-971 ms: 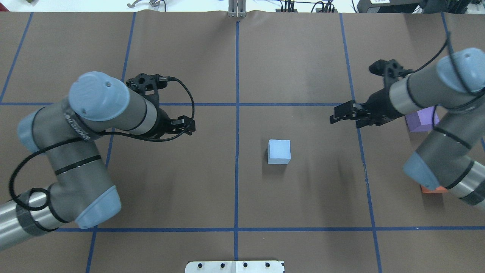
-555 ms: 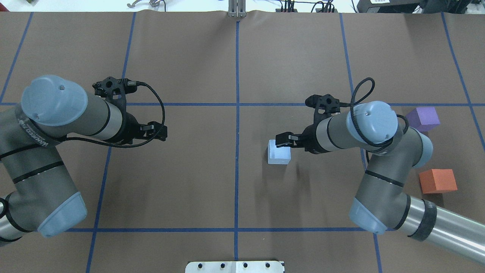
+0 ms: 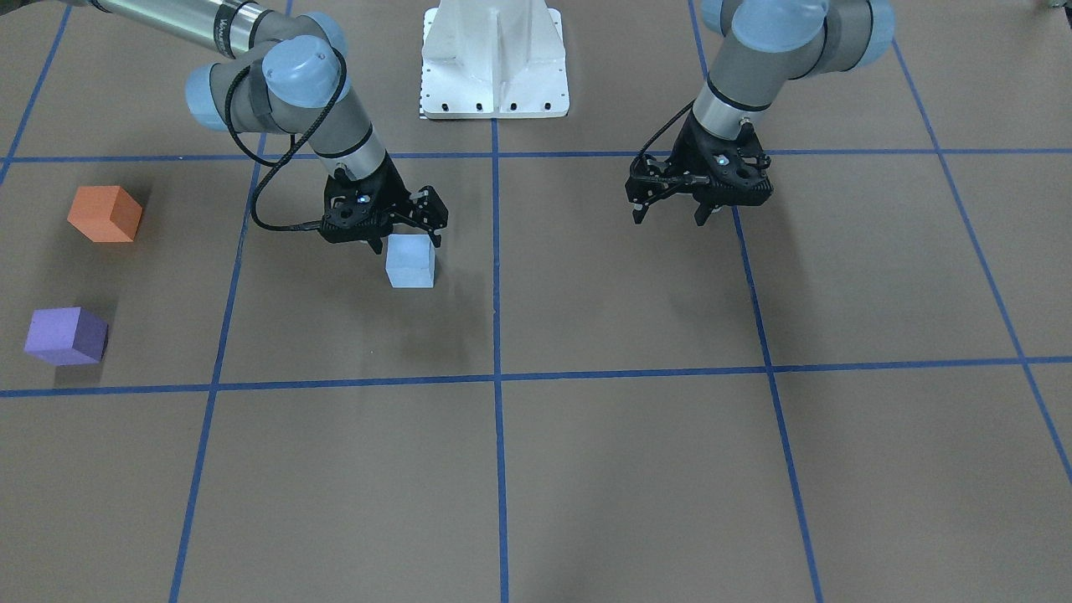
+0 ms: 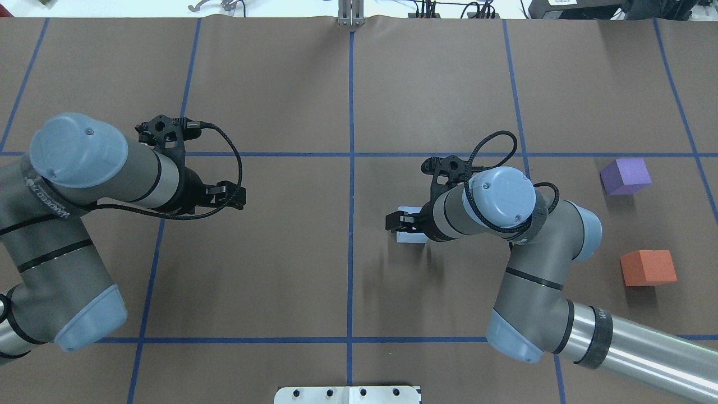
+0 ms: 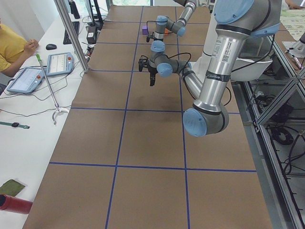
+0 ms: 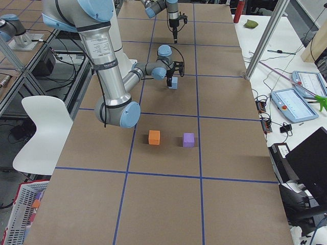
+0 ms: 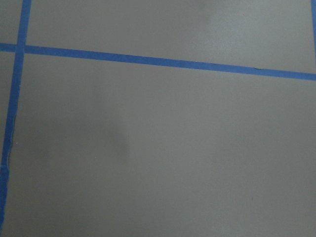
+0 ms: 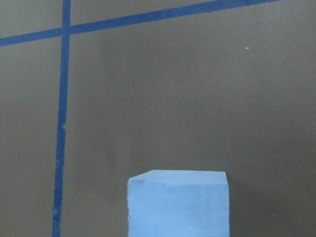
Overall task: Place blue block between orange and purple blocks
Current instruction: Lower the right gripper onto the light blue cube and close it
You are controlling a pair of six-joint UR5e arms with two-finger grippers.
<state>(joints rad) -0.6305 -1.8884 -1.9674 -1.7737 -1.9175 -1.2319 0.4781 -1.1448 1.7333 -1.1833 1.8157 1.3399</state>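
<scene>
The light blue block (image 4: 408,238) sits on the brown table right of centre; it also shows in the front view (image 3: 410,264) and low in the right wrist view (image 8: 177,205). My right gripper (image 4: 395,222) is open just above it, a finger on either side of its top in the front view (image 3: 404,241). The purple block (image 4: 625,175) and the orange block (image 4: 648,267) stand apart at the far right, with a gap between them. My left gripper (image 4: 240,197) is open and empty over bare table on the left, but right of centre in the front view (image 3: 668,218).
Blue tape lines (image 4: 351,168) divide the brown table into squares. The white robot base (image 3: 494,59) stands at the near edge. My right arm's elbow (image 4: 561,230) lies between the blue block and the two other blocks.
My right arm has swung in from the far right and lowered its open gripper over the blue block. My left arm has drawn back to the left. The blocks have not moved.
</scene>
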